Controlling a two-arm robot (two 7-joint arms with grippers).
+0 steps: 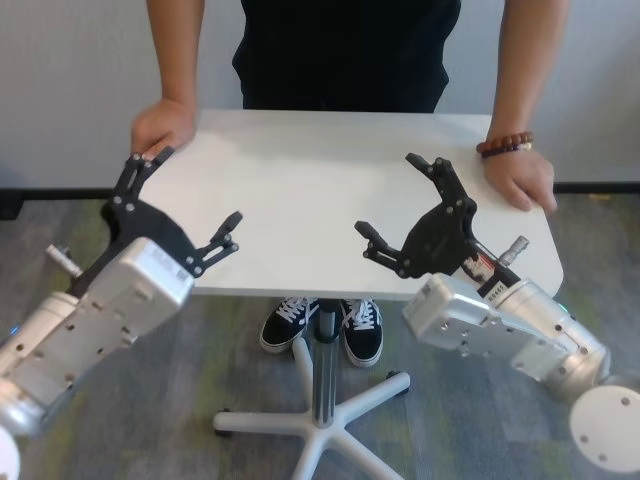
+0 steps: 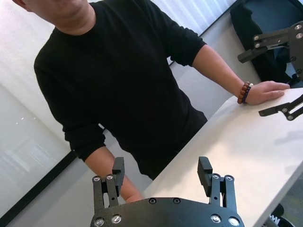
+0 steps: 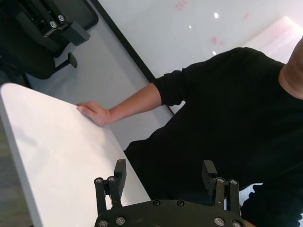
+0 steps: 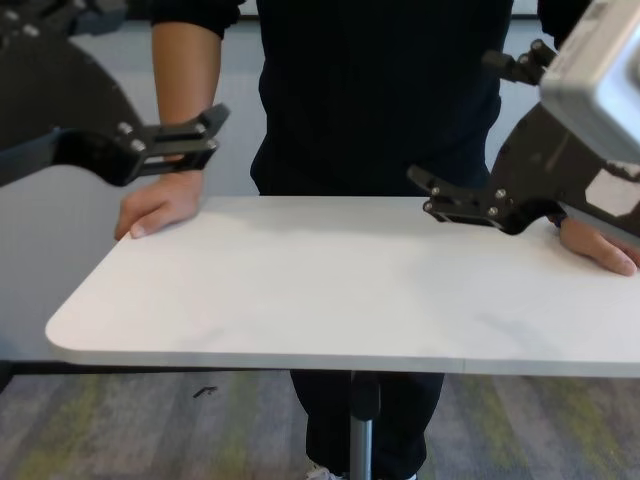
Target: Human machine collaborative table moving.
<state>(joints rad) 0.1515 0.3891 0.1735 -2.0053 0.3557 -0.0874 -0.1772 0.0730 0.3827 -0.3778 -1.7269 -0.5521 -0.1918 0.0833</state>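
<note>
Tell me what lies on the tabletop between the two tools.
Nothing: in the head view the white table is bare between the open left tool and open right tool; the human's hands rest only at its far corners.

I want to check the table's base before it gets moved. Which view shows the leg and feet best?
The head view: the pole leg and white star feet show under the table. The chest view shows only the pole's top; both wrist views show tabletop only.

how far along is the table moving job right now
Done: the human has both hands on the far corners of the table.

In hand: the left gripper and right gripper hang open above the near part of the tabletop; the chest view shows them clear of it.

Left: the grippers must take hold of the table before the move.
</note>
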